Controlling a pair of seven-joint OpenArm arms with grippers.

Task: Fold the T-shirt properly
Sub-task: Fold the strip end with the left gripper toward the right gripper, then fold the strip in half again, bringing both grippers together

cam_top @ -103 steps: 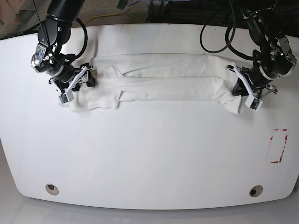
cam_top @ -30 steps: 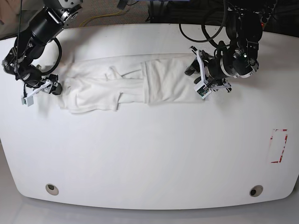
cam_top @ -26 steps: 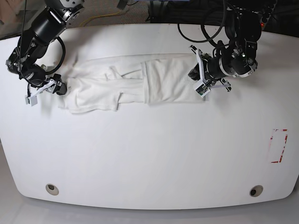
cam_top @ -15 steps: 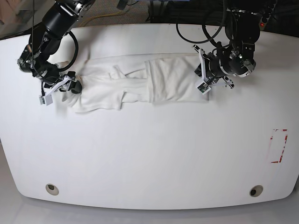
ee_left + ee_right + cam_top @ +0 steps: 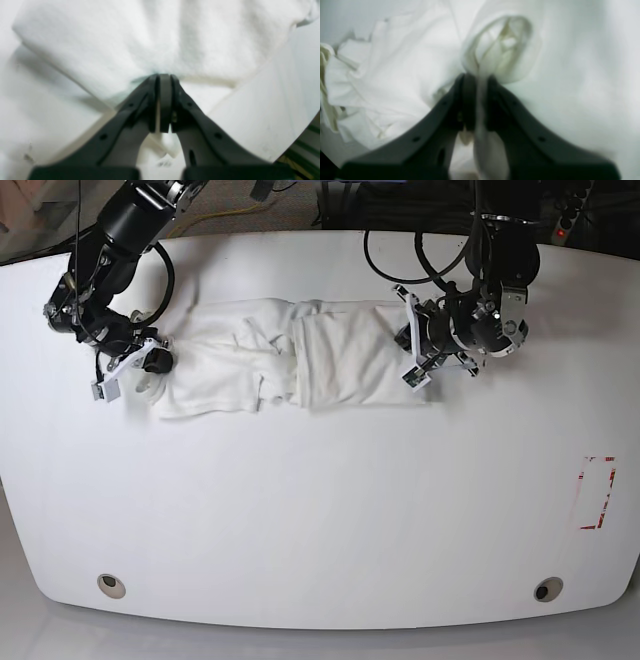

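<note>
White tabletop (image 5: 320,510) fills the base view, with cables along the far edge and a red-marked rectangle (image 5: 597,492) near one side. On the far half lies the T-shirt (image 5: 290,367), a long band already folded lengthwise; its print does not show. One end is doubled over toward the middle, so a flap covers part of the band, and the other end is loose and rumpled.

The step in hand looks like the crosswise fold, with each end brought toward the centre. To do it well, I judge the arms should carry their ends low and level so the layers underneath do not drag. They should set each fold edge square to the long sides and let go only once the cloth lies flat. The rumpled end probably needs tension before it comes over, or the wrinkles will be trapped inside.

The left gripper (image 5: 165,82) sits at the flap's outer edge. Its jaws are drawn together with almost no gap. The cloth bunches right at the tips, but I cannot tell whether any of it is caught.

The right gripper (image 5: 478,80) is at the loose end. Its jaws are pinched on a strip of white cloth that runs down between them, and a puckered loop of fabric stands above the tips.
</note>
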